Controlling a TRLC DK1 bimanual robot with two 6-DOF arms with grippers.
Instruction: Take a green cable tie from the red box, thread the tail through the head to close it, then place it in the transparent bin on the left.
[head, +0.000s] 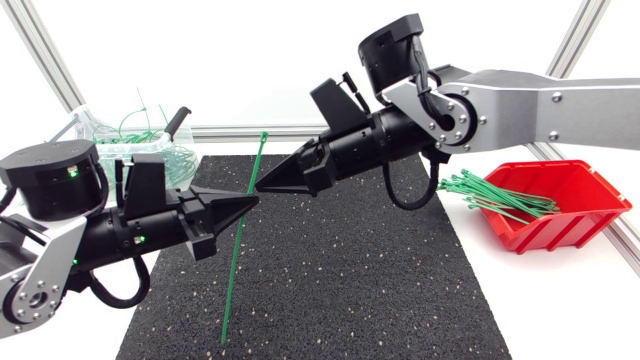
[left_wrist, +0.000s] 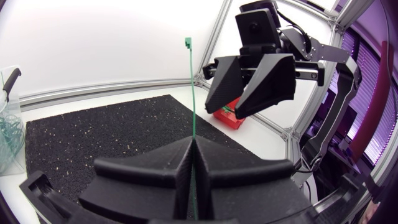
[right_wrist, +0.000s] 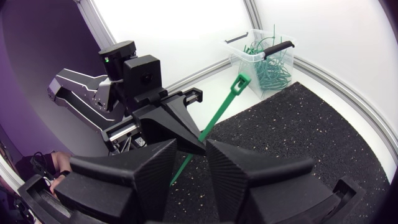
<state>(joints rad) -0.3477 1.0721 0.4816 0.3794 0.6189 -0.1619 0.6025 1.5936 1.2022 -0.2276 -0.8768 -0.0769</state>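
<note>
Your left fingers (left_wrist: 155, 174) clamp the tie (left_wrist: 194, 93) upright, probably so your right fingers (right_wrist: 242, 168), slightly apart beside it, can take the head (left_wrist: 187, 42).

A rectangular black mat (head: 330, 280) of coarse, rubbery-looking material, flecked all over with small pale specks, lies flat on the middle of a smooth white tabletop (head: 560, 300). Bare white table shows on both sides of the mat and in a narrow strip beyond its far edge. Along that far side a silver-grey aluminium frame rail (head: 230, 131) runs parallel to the mat's edge.
</note>
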